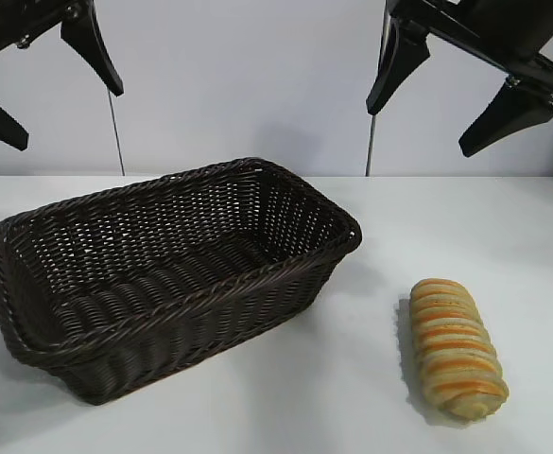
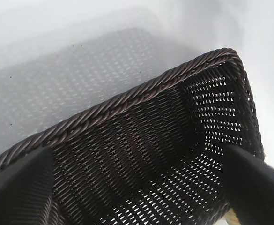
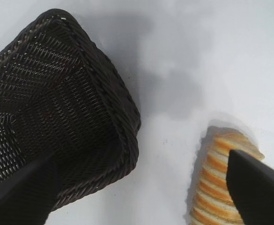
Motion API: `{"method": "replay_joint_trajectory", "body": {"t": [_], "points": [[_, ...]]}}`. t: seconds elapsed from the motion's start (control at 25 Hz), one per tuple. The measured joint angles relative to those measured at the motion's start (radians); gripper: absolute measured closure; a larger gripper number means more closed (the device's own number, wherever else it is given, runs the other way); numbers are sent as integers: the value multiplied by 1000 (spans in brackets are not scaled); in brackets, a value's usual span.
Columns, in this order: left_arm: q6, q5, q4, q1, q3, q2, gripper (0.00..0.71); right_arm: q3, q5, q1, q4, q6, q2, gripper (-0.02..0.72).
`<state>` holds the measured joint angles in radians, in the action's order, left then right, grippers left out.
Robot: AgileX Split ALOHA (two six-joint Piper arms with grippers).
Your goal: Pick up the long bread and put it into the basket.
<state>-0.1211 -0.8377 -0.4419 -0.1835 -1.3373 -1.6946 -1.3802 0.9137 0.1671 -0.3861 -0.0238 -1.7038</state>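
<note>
White tabletop (image 1: pixel 465 227) fills the lower two thirds of the exterior view, smooth and matte, and meets a pale grey wall (image 1: pixel 248 85) along a level line behind the basket. Two thin dark seams run down that wall, one at upper left, one right of centre.

Left of centre sits the basket (image 1: pixel 285 270), dark brown wicker with a braided rim, its inside bare. The long bread (image 1: pixel 454 348) lies on the table at lower right, well apart from the basket, its striped ridges running across it (nothing lies between the two).

Both arms hang high above the table. The left gripper (image 1: pixel 54 90) is at upper left over the basket's far end, jaws spread and holding nothing. The right gripper (image 1: pixel 441 104) is at upper right, likewise released.
</note>
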Motion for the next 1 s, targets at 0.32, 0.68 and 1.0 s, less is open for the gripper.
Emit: {"method": "replay_joint_trajectory", "body": {"t": [0.32,0.68,1.0], "points": [[-1,0,0,0,0,0,15,0,1,0,0,0,0,8],[-1,0,0,0,0,0,15,0,3,0,1,0,0,8],[-1,68,-11,0,0,0,15,0,3,0,1,0,0,8]]}}
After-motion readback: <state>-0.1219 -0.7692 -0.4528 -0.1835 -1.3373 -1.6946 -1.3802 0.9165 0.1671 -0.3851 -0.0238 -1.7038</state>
